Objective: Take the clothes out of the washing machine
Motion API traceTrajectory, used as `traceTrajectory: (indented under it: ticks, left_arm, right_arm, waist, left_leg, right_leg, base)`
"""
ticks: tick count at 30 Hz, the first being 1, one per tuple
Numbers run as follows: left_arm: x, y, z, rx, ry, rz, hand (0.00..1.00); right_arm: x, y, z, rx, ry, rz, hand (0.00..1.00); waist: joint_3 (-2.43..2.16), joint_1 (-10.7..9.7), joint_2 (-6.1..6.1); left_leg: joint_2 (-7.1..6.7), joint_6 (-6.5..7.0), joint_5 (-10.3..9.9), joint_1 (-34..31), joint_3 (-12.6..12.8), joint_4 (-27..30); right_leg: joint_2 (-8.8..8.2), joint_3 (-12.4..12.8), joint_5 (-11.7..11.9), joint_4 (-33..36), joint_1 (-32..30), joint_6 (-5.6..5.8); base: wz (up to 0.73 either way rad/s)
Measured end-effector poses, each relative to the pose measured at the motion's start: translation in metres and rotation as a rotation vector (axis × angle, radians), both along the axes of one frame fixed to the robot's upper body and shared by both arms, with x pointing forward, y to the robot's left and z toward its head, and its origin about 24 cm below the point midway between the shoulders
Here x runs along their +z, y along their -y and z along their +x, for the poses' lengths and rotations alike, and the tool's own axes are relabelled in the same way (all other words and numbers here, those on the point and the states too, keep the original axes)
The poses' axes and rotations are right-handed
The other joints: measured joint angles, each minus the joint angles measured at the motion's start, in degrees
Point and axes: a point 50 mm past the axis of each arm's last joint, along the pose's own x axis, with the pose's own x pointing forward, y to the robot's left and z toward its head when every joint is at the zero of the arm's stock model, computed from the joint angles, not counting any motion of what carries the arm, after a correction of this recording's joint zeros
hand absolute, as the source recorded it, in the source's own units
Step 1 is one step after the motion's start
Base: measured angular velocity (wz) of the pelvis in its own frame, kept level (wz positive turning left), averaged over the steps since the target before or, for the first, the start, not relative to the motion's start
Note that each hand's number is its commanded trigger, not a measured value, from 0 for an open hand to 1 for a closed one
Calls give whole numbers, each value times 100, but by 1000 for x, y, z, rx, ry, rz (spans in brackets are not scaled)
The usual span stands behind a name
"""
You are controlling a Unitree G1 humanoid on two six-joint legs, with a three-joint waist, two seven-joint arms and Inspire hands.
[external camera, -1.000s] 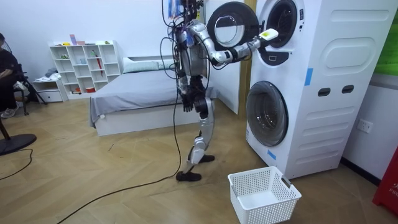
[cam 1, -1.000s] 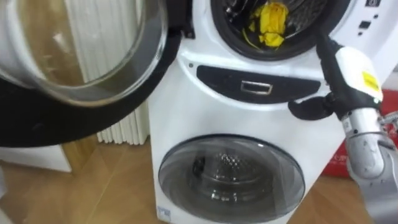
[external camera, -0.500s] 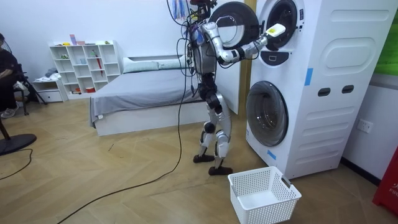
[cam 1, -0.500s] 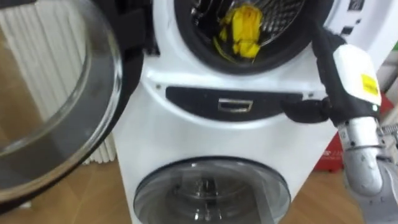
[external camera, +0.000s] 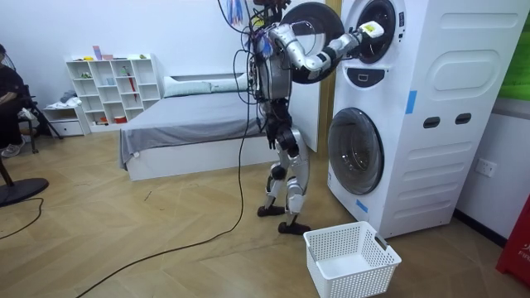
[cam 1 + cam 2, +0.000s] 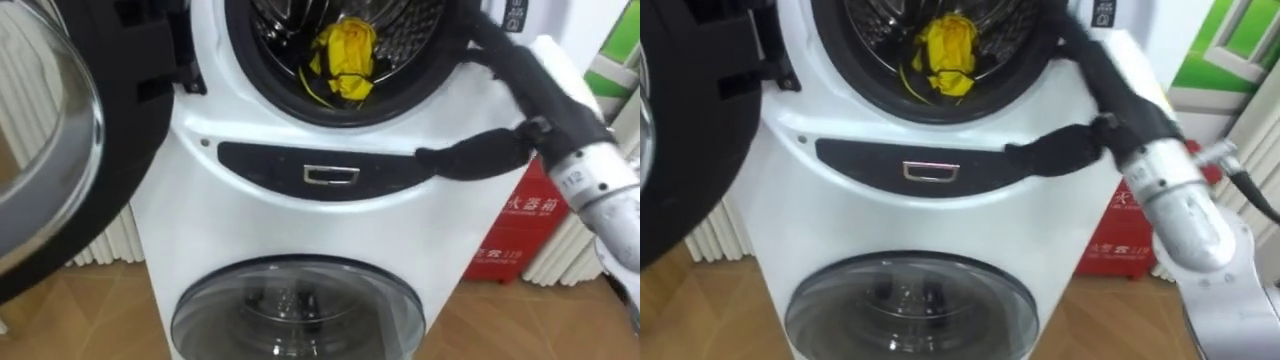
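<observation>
The fingers (image 6: 492, 42) of the right hand (image 6: 532, 92) are laid up along the right rim of the upper drum (image 6: 405, 28). They appear to be straight rather than curled, though that part is smeared. The thumb (image 6: 468, 158) is spread well away from them and is stretched leftwards across the dark panel (image 6: 260, 165) below the opening. Nothing is held in the hand. The yellow cloth (image 6: 343, 58) is seen bunched in the middle of the drum, apart from the fingers and to their left. A thin yellow strand is trailed down from it towards the rubber seal.

A chrome handle (image 6: 330, 175) is set in the panel just left of the thumb tip. The upper door (image 6: 135, 110) is swung wide open on the left. The round glass door (image 6: 295, 312) of the lower drum is closed. A red box (image 6: 515, 235) is stood beside the washing machine (image 6: 300, 225) on the right, and a white radiator (image 6: 100, 248) is seen behind the open door.

In the room view the robot is stood upright close to the machine, with its right arm raised to the upper opening. The left hand (image 5: 267, 126) is hung low by the hip, and its fingers cannot be told at that distance. A white basket (image 5: 349, 258) is set on the floor near the robot's feet.
</observation>
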Motion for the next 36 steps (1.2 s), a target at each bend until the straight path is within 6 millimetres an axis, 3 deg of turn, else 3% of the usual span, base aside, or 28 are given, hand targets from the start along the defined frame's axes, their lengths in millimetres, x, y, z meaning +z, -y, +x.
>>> traceTrajectory:
  ticks: [4, 6, 8, 9, 11, 14, 20, 25, 30, 31, 33, 36]
  left_arm:
    - [0, 0, 3, -53, -19, -8, 0]
    - [0, 0, 3, -68, -25, -17, 0]
    - [3, -4, 10, -87, -6, -18, 0]
    - [4, -5, 12, -92, 0, -22, 0]
    - [5, -6, 19, -93, 24, -51, 0]
    - [5, -5, 17, -90, 9, -85, 0]
    - [8, -12, 21, -99, -3, -81, 0]
    - [8, -12, 29, -119, 5, -80, 0]
    - [9, -13, 36, -102, 33, -83, 0]
    - [10, -12, 39, -95, 43, -83, 0]
    - [10, -12, 44, -94, 55, -74, 0]
    - [8, -9, 41, -49, 73, -65, 0]
  right_arm:
    - [4, -5, 1, 73, -39, -31, 0]
    - [-2, -26, 1, 202, -100, -93, 0]
    - [-26, -57, -7, 423, -253, -154, 0]
    - [-31, -62, -9, 471, -291, -169, 0]
    - [-46, -75, -18, 613, -401, -240, 0]
    - [-52, -78, -23, 698, -475, -295, 0]
    - [-71, -83, -29, 808, -615, -370, 0]
    - [-80, -81, -32, 836, -673, -394, 0]
    - [-79, -81, -33, 853, -680, -402, 0]
    - [-79, -82, -34, 856, -677, -404, 0]
    - [-78, -81, -34, 851, -669, -414, 0]
    - [-72, -79, -32, 817, -624, -427, 0]
  waist:
    - [-9, 40, -19]
    - [-15, 95, -27]
    - [-69, 220, -102]
    - [-63, 245, -96]
    - [-87, 488, -148]
    - [-79, 641, -158]
    - [-60, 700, -142]
    - [14, 737, -92]
    - [44, 731, -85]
    - [47, 706, -86]
    - [49, 680, -115]
    - [62, 684, -106]
  left_leg:
    - [96, -40, 37, -62, 0, -38]
    - [83, -112, 136, -82, 77, -71]
    - [91, -125, 149, -177, 238, 29]
    - [93, -127, 147, -192, 243, 59]
    - [96, -132, 145, -207, 289, 91]
    - [126, -126, 148, -232, 356, 51]
    - [113, -82, 280, -223, 289, 56]
    - [93, -28, 256, -184, 289, 32]
    - [67, 32, 167, -151, 278, -46]
    - [47, 40, 153, -151, 231, -71]
    - [-9, 49, 154, -82, 196, -179]
    - [-16, 57, 150, 174, 266, -348]
  right_leg:
    - [31, -158, -73, -22, 6, 103]
    - [31, -178, -92, -43, 66, 131]
    - [42, -346, -91, -199, 215, 141]
    - [41, -378, -96, -210, 236, 146]
    - [44, -466, -111, -248, 287, 167]
    - [14, -559, -102, -280, 342, 177]
    - [16, -596, -80, -358, 472, 208]
    - [0, -591, -81, -414, 550, 219]
    - [0, -589, -115, -497, 588, 277]
    - [-1, -551, -96, -497, 593, 243]
    - [4, -232, -113, -496, 624, 89]
    - [17, -99, -135, -512, 756, 93]
  base:
    - [18]
    - [15]
    - [40]
    - [49]
    - [30]
    - [19]
    - [15]
    - [1]
    - [4]
    - [22]
    - [15]
    - [-8]
